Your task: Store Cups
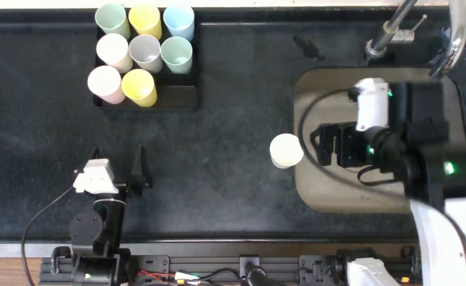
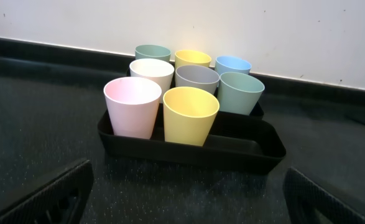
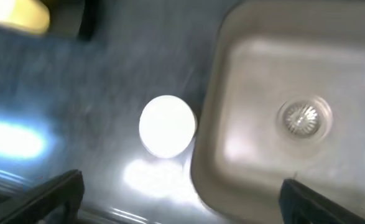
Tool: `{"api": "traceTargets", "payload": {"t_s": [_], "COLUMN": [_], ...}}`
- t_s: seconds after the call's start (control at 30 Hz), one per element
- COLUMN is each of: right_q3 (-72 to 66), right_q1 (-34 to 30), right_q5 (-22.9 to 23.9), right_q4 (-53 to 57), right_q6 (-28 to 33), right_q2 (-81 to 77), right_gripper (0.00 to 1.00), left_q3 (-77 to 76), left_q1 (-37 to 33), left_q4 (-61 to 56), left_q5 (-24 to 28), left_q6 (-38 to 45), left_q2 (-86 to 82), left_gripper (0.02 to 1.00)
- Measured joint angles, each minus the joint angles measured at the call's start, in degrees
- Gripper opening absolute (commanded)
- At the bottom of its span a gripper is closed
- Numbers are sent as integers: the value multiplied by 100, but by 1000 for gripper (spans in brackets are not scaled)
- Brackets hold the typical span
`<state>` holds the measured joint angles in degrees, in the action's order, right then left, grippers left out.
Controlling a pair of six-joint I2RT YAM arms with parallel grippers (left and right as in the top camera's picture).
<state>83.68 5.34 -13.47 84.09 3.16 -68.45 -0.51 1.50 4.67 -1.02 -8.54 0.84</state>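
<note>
We find the right pincer (image 1: 318, 145) spread wide, its two black fingers (image 3: 45, 196) far apart, gripping nothing and touching nothing. Its arm comes up from the right base, bends over the beige sink (image 1: 320, 195) and turns its wrist to the left, so the pincer hangs lifted near the sink's left rim, looking down. Just ahead of it stands the pale cream plastic cup (image 1: 286, 151), upright and mouth up on the dark speckled counter (image 1: 240, 95), just beside the sink's left rim and outside the basin. The round metal drain (image 3: 304, 118) lies in the basin floor, and a metal faucet (image 1: 398, 30) rises behind the sink. The left pincer (image 1: 119, 157) is likewise spread wide with nothing between its fingers. Its arm is folded low near its base and faces the black plastic tray (image 1: 179, 95), well apart from it. The tray sits at the counter's far left by the back wall and holds upright cups: a sage-green cup (image 1: 112, 17), a yellow cup (image 1: 145, 17) and a light blue cup (image 1: 179, 20) at the back, a white cup (image 1: 113, 49), a grey cup (image 1: 145, 52) and a second green cup (image 1: 176, 54) in the middle, a pink cup (image 1: 105, 83) and a second yellow cup (image 1: 139, 87) in front. The front row's right-hand place shows bare tray floor.
</note>
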Motion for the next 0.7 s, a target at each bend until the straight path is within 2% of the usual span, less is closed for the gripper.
{"api": "traceTargets", "payload": {"t_s": [0.17,0.43,0.57,0.7], "right_q3": [2,2,2,4], "right_q1": [0,2,72,157], "right_q5": [-297,-413,-393,-107], "right_q4": [249,857,992,1128], "right_q6": [-166,-210,-225,-413], "right_q2": [-529,-850,-992,-1141], "right_gripper": [996,998,996,996], "left_q3": [0,0,0,0], "left_q1": [0,0,0,0], "left_q4": [2,0,2,2], "left_q5": [2,0,0,0], "left_q6": [0,0,0,0], "left_q2": [0,0,0,0], "left_gripper": [1000,1000,1000,1000]}}
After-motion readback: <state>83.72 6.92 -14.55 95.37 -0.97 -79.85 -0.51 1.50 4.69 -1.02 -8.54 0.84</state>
